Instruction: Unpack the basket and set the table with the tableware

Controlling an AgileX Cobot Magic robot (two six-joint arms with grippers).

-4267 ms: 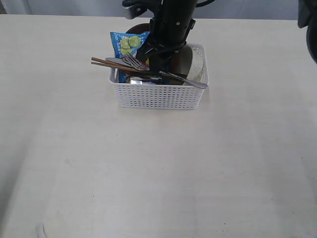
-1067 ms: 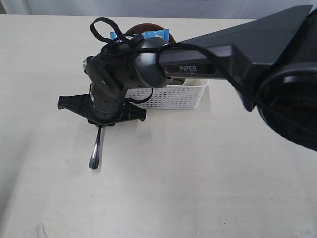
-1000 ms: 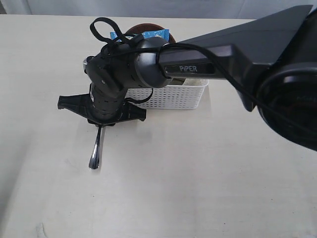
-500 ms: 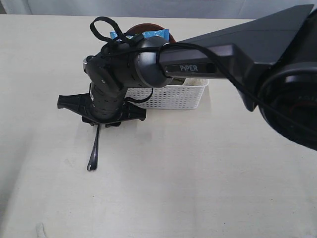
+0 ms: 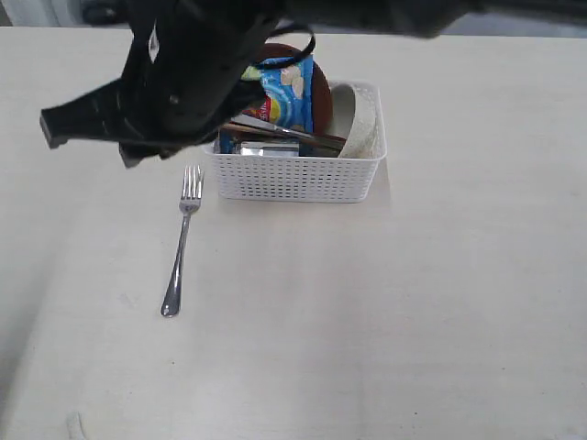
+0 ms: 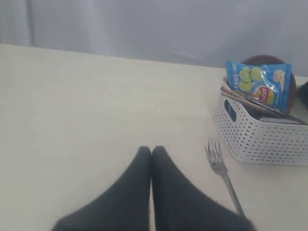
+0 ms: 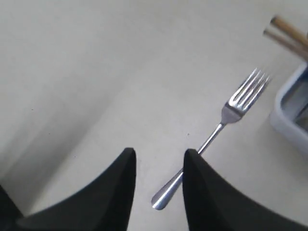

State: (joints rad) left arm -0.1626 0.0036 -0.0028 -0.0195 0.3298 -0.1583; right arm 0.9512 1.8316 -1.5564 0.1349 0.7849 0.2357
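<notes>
Exterior high, steeply down over table point(image 5: 413, 302). Wrist views lower, oblique, closer. All three share fork point(image 5: 181, 243).

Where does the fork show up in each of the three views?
Exterior view: fork on the table, left of the basket.
Left wrist view: fork beside the basket's corner.
Right wrist view: fork under the open claw, tines toward the basket.
Shared landmark: the white basket.

Matte black arm point(image 5: 174, 82) with smooth, tapering black end effector fingers point(image 7: 120, 192)
</notes>
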